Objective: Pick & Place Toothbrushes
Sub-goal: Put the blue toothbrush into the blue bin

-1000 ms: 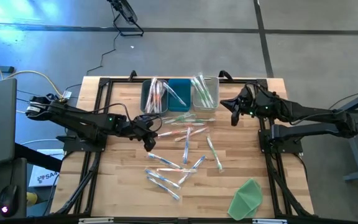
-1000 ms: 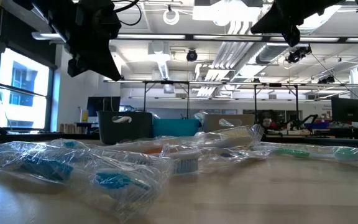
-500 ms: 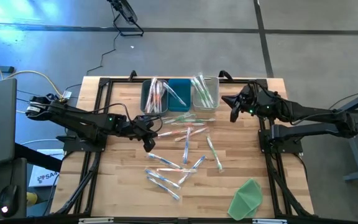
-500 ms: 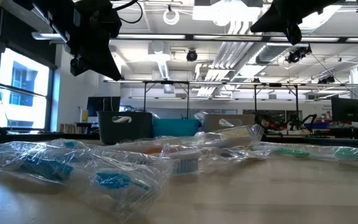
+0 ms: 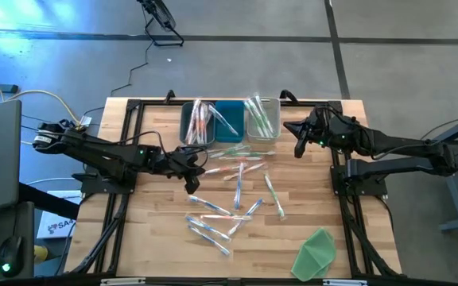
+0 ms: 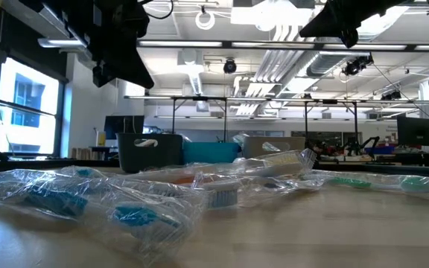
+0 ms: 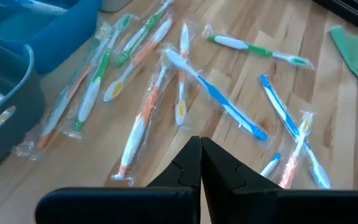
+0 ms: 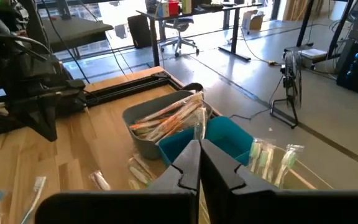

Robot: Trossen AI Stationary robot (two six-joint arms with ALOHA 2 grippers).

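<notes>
Toothbrushes (image 5: 237, 171), wrapped in clear plastic, pink-orange, light blue and green: loose lot scattered over the middle of the tabletop (image 5: 149, 238), from just in front of the bins at the far edge down toward the near edge. Low view shows the nearest wrapped pieces (image 6: 88, 201) lying flat close to the near edge

Bins, three, side by side at the middle of the far edge:
- grey bin (image 5: 197, 123), left of the row, holding a bundle of pink-orange brushes in wrappers
- blue bin (image 5: 230, 119), centre, with one wrapped brush leaning across its rim
- clear bin (image 5: 262, 117), right of the row, holding green brushes

Left tool (image 5: 191, 181): fingers clenched tip to tip, nothing between them, raised above the tabletop over the left fringe of the loose lot, near the grey bin. Left wrist view shows the pressed-together fingertips (image 7: 199, 163) above orange, green and blue brushes on the wood

Right tool (image 5: 299, 148): fingers clenched, gripping nothing, raised above the tabletop toward the far right corner, just beside the clear bin. Right wrist view shows its closed fingertips (image 8: 197, 163) pointed toward the row of bins

Green sheet (image 5: 315, 253): flat, cloth-like, at the near right corner of the tabletop, apart from the brushes

Arm frames, dark: along the left and right edges of the tabletop
</notes>
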